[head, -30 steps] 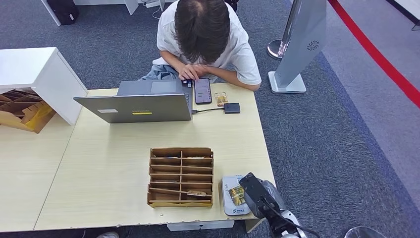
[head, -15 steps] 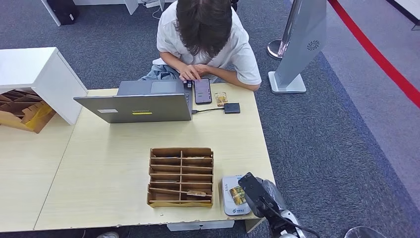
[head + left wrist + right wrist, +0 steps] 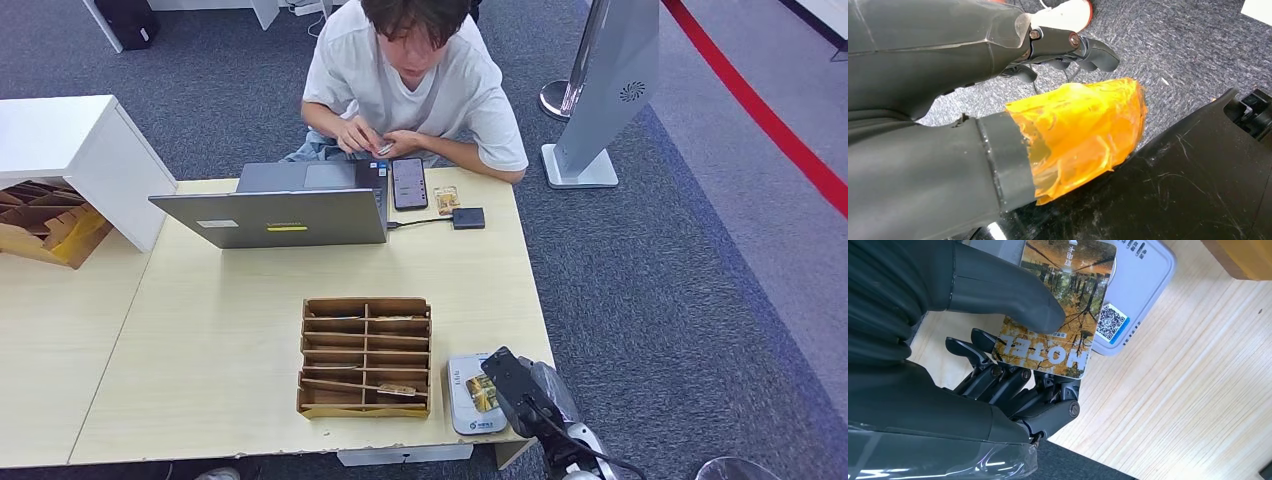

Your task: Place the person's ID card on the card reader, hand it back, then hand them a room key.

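Head view, right hand: the right hand (image 3: 515, 385) sits at the near right corner of the tabletop (image 3: 200, 330), over the card reader (image 3: 470, 395), with a card (image 3: 482, 392) showing on or just above the reader; contact cannot be told from here.
Head view, surroundings: the wooden card organiser (image 3: 366, 355) stands just beside the reader on its left; the laptop (image 3: 275, 212), phone (image 3: 409, 183) and a small black box (image 3: 468, 217) lie at the far edge by the person (image 3: 415, 80), whose hands are busy close to their chest.
Head view, room to move: bare tabletop lies between organiser and laptop, a fair lane for reaching toward the person; the reader lies close to the near and right edges.
Left wrist view: the left hand (image 3: 998, 100) hangs over carpet, thumb tip wrapped in orange tape, dark fingers held open, nothing held.
Right wrist view: the right hand pinches the card, printed HOTEL, with the thumb (image 3: 1013, 295) on its face and fingers under it; its far end overlaps the reader.
Risk, grip: the pinch is near one edge, so the card could slip or swivel when lifted.
Risk, edge: a dropped card could slide off the nearby tabletop edge onto the floor.
Risk, handover: the person is looking elsewhere and may not take it.
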Robot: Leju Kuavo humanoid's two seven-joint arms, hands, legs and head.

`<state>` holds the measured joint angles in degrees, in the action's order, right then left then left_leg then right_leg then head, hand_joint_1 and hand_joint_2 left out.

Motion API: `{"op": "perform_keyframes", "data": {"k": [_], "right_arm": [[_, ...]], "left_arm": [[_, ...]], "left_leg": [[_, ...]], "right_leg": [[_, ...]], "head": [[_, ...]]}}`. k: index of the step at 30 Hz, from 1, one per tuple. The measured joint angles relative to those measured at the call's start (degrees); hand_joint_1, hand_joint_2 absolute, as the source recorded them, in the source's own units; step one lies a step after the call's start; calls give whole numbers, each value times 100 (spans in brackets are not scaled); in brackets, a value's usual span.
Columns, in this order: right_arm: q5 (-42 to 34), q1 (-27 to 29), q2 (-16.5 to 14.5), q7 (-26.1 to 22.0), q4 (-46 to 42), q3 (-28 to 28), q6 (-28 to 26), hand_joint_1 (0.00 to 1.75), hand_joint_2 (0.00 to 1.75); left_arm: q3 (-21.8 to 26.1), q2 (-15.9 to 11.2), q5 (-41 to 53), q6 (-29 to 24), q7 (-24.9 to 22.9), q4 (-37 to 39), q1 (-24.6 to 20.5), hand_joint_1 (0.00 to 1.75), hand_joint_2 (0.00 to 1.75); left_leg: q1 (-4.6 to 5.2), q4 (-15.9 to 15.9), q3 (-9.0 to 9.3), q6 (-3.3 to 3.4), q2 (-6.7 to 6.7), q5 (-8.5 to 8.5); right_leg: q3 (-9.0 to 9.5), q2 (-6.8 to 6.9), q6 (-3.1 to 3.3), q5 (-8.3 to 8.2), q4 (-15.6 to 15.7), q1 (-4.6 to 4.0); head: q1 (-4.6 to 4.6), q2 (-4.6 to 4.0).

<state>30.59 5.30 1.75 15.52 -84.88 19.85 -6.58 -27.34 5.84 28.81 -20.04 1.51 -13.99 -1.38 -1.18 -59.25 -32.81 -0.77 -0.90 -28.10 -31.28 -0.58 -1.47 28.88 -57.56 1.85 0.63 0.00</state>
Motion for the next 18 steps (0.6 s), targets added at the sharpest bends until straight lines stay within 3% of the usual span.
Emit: {"op": "perform_keyframes", "data": {"k": [18], "right_arm": [[180, -1, 2, -13, -61, 4, -202, 175, 175]], "left_arm": [[0, 0, -66, -32, 0, -2, 21, 0, 0]], "left_leg": [[0, 0, 0, 0, 0, 0]], "right_leg": [[0, 0, 0, 0, 0, 0]], "head": [[-2, 0]]}}
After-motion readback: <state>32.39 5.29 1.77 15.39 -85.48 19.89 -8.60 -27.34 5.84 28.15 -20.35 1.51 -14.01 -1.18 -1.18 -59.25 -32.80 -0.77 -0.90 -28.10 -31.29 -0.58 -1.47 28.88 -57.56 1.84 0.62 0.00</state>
